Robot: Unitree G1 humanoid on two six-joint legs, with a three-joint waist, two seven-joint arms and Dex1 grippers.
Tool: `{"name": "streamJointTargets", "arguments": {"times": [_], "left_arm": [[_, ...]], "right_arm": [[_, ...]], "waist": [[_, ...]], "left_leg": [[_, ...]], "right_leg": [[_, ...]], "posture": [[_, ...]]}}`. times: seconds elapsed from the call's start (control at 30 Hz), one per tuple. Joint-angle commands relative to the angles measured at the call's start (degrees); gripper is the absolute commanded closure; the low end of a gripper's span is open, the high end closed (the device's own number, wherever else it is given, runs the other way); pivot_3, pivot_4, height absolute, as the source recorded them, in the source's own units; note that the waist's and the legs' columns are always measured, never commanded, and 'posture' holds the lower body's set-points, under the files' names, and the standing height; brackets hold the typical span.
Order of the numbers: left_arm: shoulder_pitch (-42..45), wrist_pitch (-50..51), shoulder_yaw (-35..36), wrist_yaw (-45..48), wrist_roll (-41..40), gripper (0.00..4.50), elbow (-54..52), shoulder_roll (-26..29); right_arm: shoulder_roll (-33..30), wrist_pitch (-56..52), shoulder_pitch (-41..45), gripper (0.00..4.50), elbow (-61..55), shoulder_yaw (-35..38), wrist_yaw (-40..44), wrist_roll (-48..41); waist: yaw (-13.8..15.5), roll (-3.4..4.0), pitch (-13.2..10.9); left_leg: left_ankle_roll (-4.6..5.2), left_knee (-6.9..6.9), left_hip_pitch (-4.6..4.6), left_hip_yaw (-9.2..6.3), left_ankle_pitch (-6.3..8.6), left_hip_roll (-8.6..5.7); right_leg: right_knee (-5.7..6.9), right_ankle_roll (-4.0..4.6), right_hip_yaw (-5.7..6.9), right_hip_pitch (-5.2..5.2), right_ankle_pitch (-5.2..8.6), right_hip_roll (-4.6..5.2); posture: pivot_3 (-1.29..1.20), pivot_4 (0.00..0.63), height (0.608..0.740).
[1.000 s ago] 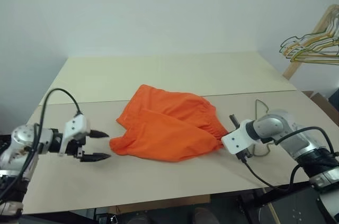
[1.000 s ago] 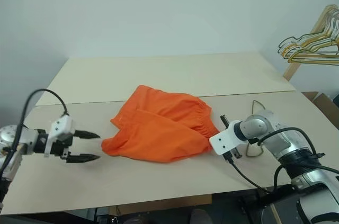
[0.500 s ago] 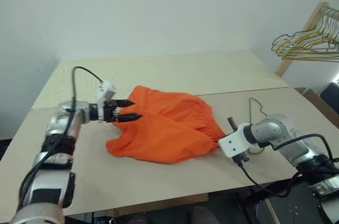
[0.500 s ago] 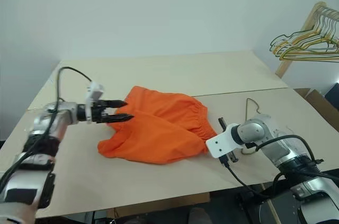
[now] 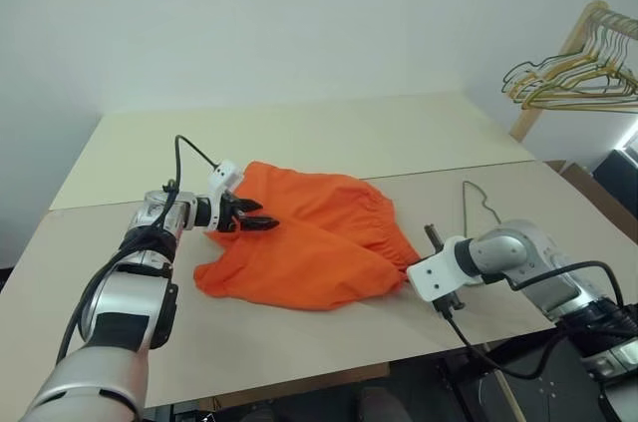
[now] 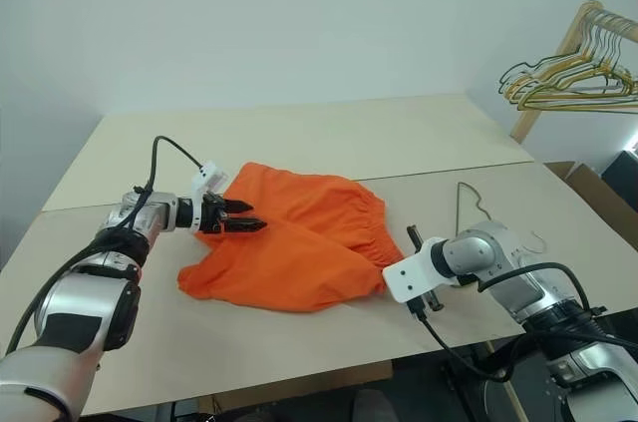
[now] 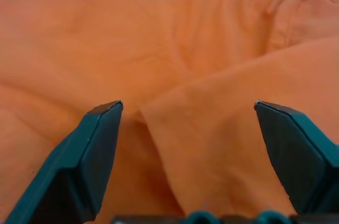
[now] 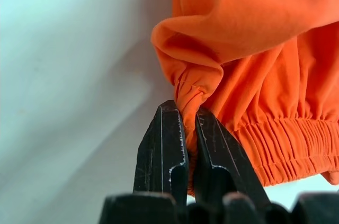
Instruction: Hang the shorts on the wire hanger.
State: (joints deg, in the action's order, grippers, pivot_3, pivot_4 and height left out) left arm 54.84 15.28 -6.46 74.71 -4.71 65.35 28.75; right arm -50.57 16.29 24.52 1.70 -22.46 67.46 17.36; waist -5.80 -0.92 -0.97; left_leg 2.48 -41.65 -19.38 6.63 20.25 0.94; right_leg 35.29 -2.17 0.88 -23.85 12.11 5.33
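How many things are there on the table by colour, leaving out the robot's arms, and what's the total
Orange: 1, the shorts
Olive-grey: 1, the wire hanger
Total on the table: 2

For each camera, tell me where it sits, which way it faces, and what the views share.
Head views: forward and down at the table; shorts, hanger, both arms.
Left wrist: along the open left end effector, over the shorts.
Right wrist: along the right end effector, shut on the waistband.
Shared: the shorts.
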Motion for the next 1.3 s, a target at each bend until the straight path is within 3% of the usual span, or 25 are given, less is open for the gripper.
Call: {"name": "streamJointTargets", "arguments": {"times": [0.03, 0.3, 0.33, 0.57, 0.67, 0.77, 0.93, 1.1, 1.3], "left_arm": [[1.7, -1.5, -0.7, 1.8, 2.0, 1.55, 0.0, 1.0], [1.8, -2.3, 1.5, 0.2, 2.4, 4.31, 1.5, 0.1], [1.7, -2.6, 1.8, -0.4, 2.4, 4.49, 1.6, 0.1], [0.2, -7.6, 6.6, 0.4, -1.7, 4.49, -2.4, 0.9], [-3.2, -8.1, 11.3, 7.6, -7.8, 4.49, -11.2, 3.4], [-8.1, -2.4, 16.1, 12.5, -15.5, 4.49, -24.5, 7.0], [-26.6, 6.2, 20.7, 17.6, -27.3, 4.49, -52.5, 14.9], [-43.7, 9.3, 23.6, 16.9, -32.9, 4.49, -70.9, 17.8], [-55.9, 14.9, 23.6, 13.2, -38.8, 4.49, -87.5, 20.0]], "right_arm": [[-0.1, -0.5, 0.7, 4.50, -1.7, 1.2, -0.1, -0.4], [0.2, -0.1, 1.1, 4.50, -1.2, 0.8, -0.2, 0.0], [0.2, 0.0, 1.2, 4.50, -1.1, 0.8, -0.2, 0.1], [0.5, -1.4, 1.1, 4.50, -0.7, 1.1, -1.0, 1.1], [0.8, -3.4, 1.2, 4.50, -0.3, 1.6, -2.0, 2.0], [0.8, -5.3, 1.5, 4.50, 0.6, 2.0, -3.6, 3.6], [2.0, -9.3, 1.3, 4.50, 0.2, 2.5, -4.3, 3.2], [6.5, -20.3, 3.1, 4.50, -0.1, 1.8, -5.7, 5.7], [10.9, -27.4, 6.8, 4.50, 2.9, 1.3, -9.8, 9.5]], "waist": [[0.0, 0.00, 0.0], [0.2, 0.00, 0.0], [0.2, -0.01, 0.0], [0.2, -0.01, 0.0], [0.1, 0.00, 0.0], [-0.4, 0.00, 0.0], [-0.6, 0.02, 0.0], [0.3, -0.01, 0.0], [2.5, 0.04, 0.0]], "left_leg": [[0.00, 0.00, 0.00, -0.01, 0.00, 0.00], [0.02, 0.00, -0.01, -0.15, 0.01, 0.01], [0.03, 0.00, -0.02, -0.17, 0.02, 0.01], [0.04, 0.00, -0.02, -0.25, 0.02, 0.01], [0.04, -0.01, -0.09, -0.24, 0.02, 0.02], [0.04, -0.01, -0.13, -0.22, 0.02, 0.07], [0.04, -0.03, -0.07, -0.28, 0.02, 0.10], [0.03, -0.04, 0.07, -0.20, 0.04, 0.31], [-0.01, -0.04, 0.06, -0.16, 0.06, 0.28]], "right_leg": [[0.00, 0.00, 0.00, 0.00, 0.00, 0.00], [0.03, 0.00, -0.04, -0.05, 0.00, 0.01], [0.03, 0.00, -0.05, -0.06, -0.01, 0.01], [0.05, -0.01, -0.08, -0.10, -0.01, 0.02], [0.11, -0.01, -0.13, -0.22, -0.02, 0.03], [0.52, -0.01, -0.17, -0.34, -0.02, 0.02], [0.55, -0.01, -0.23, -0.29, -0.01, 0.03], [0.54, 0.05, -0.34, -0.27, 0.02, 0.04], [0.55, 0.13, -0.35, -0.34, 0.07, 0.04]], "posture": [[-0.08, 0.000, 0.740], [-0.07, 0.000, 0.740], [-0.07, 0.000, 0.740], [-0.07, 0.000, 0.740], [-0.06, 0.000, 0.740], [-0.06, 0.000, 0.740], [-0.04, 0.000, 0.740], [0.00, 0.000, 0.740], [0.01, 0.000, 0.740]]}}
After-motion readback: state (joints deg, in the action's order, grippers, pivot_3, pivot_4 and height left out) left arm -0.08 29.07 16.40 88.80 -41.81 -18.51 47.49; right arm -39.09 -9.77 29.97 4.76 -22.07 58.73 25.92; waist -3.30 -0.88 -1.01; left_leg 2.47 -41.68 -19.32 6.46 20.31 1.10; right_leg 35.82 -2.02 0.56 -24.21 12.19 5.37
